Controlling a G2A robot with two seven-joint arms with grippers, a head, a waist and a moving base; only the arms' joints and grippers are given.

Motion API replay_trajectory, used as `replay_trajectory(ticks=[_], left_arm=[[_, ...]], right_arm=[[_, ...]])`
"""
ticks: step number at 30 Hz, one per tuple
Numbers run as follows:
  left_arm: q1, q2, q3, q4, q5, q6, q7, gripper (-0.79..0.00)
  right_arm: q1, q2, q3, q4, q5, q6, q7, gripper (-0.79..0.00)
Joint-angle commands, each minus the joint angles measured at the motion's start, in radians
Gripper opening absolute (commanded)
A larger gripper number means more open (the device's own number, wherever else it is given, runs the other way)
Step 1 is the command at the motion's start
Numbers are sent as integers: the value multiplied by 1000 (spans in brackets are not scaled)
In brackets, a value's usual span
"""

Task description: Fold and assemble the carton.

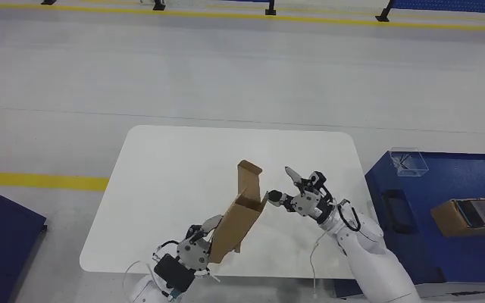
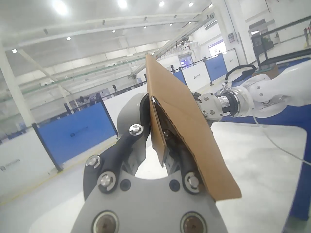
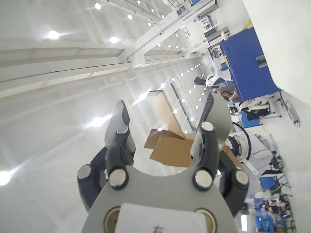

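Close at the table's front edge, we've got our left gripper clamped tight on the lower end of the carton, an opened-up brown cardboard sleeve tilted up over the smooth white, round-cornered table. Just beyond, our right gripper is spread wide and empty beside the carton's upper rim.

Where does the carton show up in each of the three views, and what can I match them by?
Top view: carton tilted up over the table's near edge, between left gripper and right gripper.
Left wrist view: carton clamped between the left gripper's fingers.
Right wrist view: carton beyond the open right gripper.
Shared landmark: the left arm at the carton's lower end.
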Motion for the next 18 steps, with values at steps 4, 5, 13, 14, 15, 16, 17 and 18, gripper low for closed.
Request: replay_trajectory(ticks=[4,5,13,14,15,16,17,18], left_arm=[[-18,-5,-2,21,-293,-178,-143,-785],[-18,-5,-2,21,-293,-178,-143,-785],[-18,-5,-2,21,-293,-178,-143,-785],[-18,-5,-2,21,-293,-178,-143,-785],[-14,-6,2,17,-320,-183,-153,-785],[-5,-8,9,11,-393,-210,-186,-785],[1,-10,13,2,-510,-249,-240,-785],[9,-13,17,-4,-664,-286,-305,-785]], right_arm=[[-48,21,120,-55,-81,-107,83,0],[-48,21,120,-55,-81,-107,83,0],[-48,21,120,-55,-81,-107,83,0],[-52,20,116,-68,-86,-108,74,0],[-57,20,110,-90,-101,-107,68,0],[-62,20,109,-109,-112,-112,62,0],[-68,19,112,-127,-112,-124,60,0],[-75,20,118,-145,-108,-128,63,0]])
